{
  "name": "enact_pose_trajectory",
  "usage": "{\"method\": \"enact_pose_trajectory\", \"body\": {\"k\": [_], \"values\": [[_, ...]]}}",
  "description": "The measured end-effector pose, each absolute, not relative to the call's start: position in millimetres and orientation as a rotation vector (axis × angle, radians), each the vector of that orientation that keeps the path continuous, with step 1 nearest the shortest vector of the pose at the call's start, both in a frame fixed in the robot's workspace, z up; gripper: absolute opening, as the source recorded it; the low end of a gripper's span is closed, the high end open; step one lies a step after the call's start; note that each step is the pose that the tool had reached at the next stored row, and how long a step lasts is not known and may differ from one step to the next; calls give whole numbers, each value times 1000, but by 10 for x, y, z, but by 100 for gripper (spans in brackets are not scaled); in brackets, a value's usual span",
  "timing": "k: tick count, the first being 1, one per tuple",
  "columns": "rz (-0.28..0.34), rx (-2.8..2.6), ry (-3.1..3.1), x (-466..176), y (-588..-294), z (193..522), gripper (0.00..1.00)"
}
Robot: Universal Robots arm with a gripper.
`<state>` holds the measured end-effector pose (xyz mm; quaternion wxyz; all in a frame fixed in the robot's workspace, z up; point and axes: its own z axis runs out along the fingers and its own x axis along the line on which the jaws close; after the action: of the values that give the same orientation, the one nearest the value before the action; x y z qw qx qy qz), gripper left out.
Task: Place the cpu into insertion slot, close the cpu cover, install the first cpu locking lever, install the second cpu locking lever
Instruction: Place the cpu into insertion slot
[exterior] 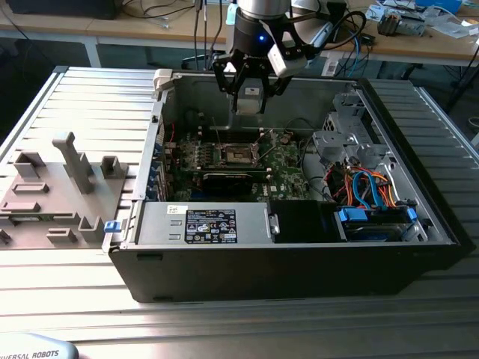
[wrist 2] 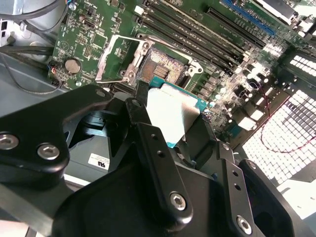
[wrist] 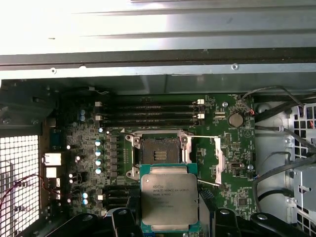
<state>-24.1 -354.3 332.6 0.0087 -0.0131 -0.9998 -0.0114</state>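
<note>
Above the open insertion slot (wrist: 159,153), the tool (wrist: 170,224) hangs clamped on the cpu (wrist: 169,197).

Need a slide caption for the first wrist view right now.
The gripper holds the cpu over the motherboard; the insertion slot is open and empty, the cpu cover swung aside.

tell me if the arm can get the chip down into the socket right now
Probably yes: the jaws hold the chip in the air near the socket, whose cover is swung aside, and nothing seems to lie in or over it.
</note>
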Motion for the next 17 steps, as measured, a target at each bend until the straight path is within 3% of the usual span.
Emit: {"method": "enact_pose_trajectory", "body": {"k": [17], "values": [[-22, -41, -3124, -241, -3543, 3317, 55]]}}
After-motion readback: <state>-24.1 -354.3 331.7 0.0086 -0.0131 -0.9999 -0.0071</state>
